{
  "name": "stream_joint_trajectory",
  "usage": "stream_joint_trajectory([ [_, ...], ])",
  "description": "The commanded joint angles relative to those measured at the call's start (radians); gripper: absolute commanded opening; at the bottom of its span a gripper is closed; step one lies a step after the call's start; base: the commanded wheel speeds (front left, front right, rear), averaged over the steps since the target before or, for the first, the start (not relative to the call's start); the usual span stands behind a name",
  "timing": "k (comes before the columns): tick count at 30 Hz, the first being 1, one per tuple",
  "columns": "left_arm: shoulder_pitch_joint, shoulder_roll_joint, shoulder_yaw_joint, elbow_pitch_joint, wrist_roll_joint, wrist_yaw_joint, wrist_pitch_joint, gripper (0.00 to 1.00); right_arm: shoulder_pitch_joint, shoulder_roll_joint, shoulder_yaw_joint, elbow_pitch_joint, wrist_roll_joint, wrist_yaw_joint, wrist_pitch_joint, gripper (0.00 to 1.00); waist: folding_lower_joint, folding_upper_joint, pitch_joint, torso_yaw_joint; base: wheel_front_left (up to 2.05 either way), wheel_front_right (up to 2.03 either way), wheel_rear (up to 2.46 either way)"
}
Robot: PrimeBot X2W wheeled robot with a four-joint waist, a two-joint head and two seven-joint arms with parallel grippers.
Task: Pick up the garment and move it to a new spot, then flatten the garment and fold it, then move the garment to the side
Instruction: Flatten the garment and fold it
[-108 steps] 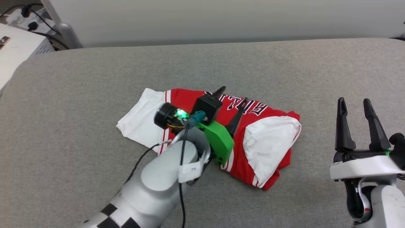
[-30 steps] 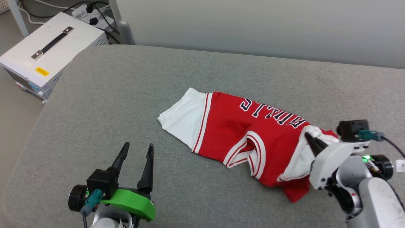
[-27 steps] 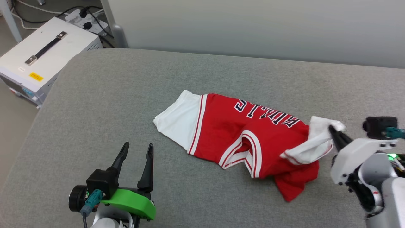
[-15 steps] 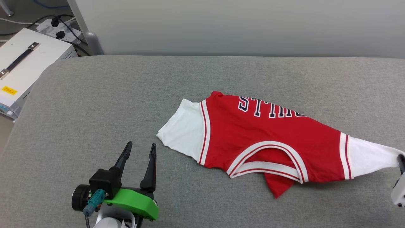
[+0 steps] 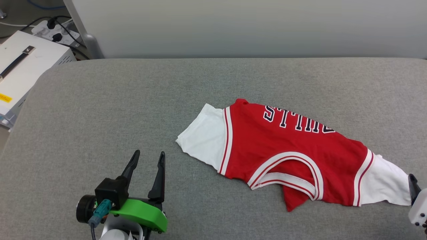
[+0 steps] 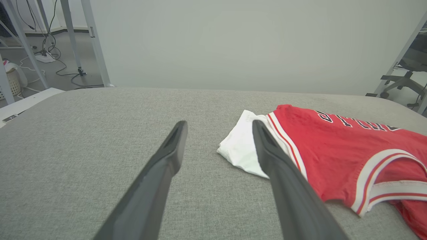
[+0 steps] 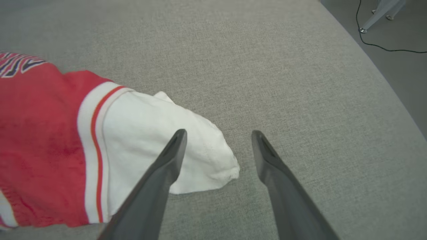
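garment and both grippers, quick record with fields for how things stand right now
garment: lying on the grey padded surface, lettering up, spread out sideways
flatness: not fully flat, a red flap pokes out below the collar
left gripper: open, over bare surface, apart from the garment
right gripper: open, at the end of the white sleeve, not clamped on it
nearby: white box beyond the surface's left edge
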Motion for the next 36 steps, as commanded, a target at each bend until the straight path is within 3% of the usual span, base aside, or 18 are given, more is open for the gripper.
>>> stream_joint_trajectory([
  [1, -0.021, -0.001, 0.000, 0.002, 0.000, -0.003, -0.006, 1.00, -0.020, 0.002, 0.007, -0.015, -0.013, -0.001, -0.024, 1.00, 0.0000, 0.0120, -0.005, 0.000, 0.00, 0.00, 0.00],
  [12, -0.005, -0.011, 0.010, -0.006, -0.009, -0.003, -0.006, 1.00, 0.004, 0.035, 0.195, -0.203, 0.031, -0.001, -0.251, 1.00, 0.0000, 0.0120, -0.042, 0.001, 0.00, 0.00, 0.00],
  [17, 0.004, -0.014, 0.011, -0.014, -0.014, -0.003, -0.006, 1.00, 0.047, 0.093, 0.267, -0.279, 0.083, -0.001, -0.375, 1.00, 0.0000, 0.0120, -0.032, -0.001, 0.00, 0.00, 0.00],
  [25, -0.044, 0.001, -0.017, 0.042, -0.066, -0.003, 0.012, 1.00, 0.058, 0.100, 0.296, -0.299, 0.081, -0.001, -0.467, 1.00, 0.0000, 0.0120, 0.016, -0.025, 0.00, 0.00, 0.00],
  [30, -0.159, 0.056, -0.067, 0.070, -0.073, 0.001, 0.177, 1.00, 0.043, 0.095, 0.293, -0.317, 0.067, -0.001, -0.474, 1.00, 0.0000, 0.0120, 0.063, -0.037, 0.00, 0.00, 0.00],
  [36, -0.313, 0.074, -0.115, 0.089, -0.080, 0.011, 0.558, 1.00, 0.031, 0.103, 0.315, -0.314, 0.050, -0.001, -0.475, 1.00, 0.0000, 0.0120, 0.116, -0.057, 0.00, 0.00, 0.00],
])
